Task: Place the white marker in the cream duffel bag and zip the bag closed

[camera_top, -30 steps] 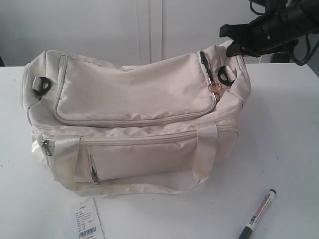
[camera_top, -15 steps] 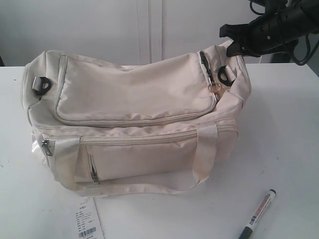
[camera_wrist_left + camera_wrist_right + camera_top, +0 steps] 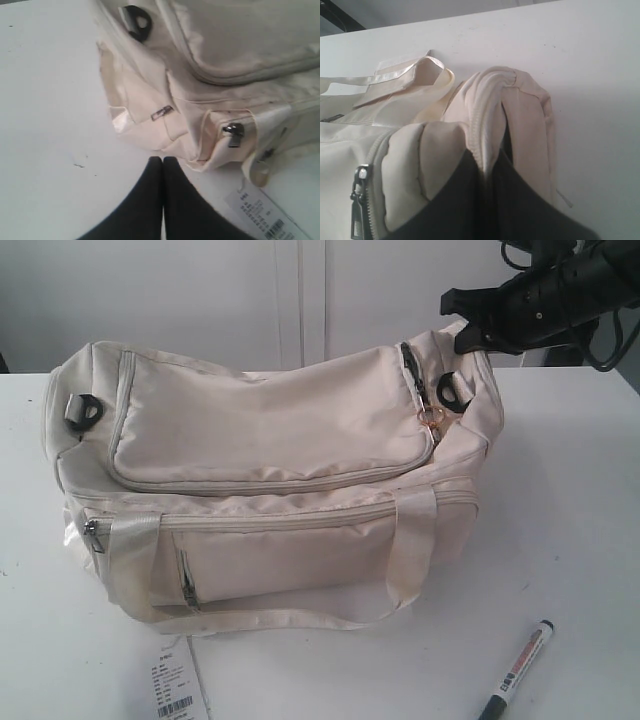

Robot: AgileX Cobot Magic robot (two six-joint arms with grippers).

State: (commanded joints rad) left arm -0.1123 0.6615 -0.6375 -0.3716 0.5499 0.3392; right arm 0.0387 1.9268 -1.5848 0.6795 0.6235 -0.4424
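The cream duffel bag (image 3: 270, 480) fills the middle of the white table, its top flap zipped and a gold ring pull (image 3: 431, 417) hanging at its right end. The white marker (image 3: 516, 670) lies on the table at the front right, black cap away from the bag. My right gripper (image 3: 466, 332) is at the bag's far right end, shut on a fold of the bag's fabric (image 3: 492, 115). My left gripper (image 3: 163, 160) is shut and empty, high over the table by the bag's left front corner (image 3: 200, 145); it does not show in the exterior view.
A white barcode tag (image 3: 180, 685) lies on the table (image 3: 570, 500) in front of the bag. Black buckles (image 3: 85, 410) sit at both ends of the bag. A white wall stands behind the table.
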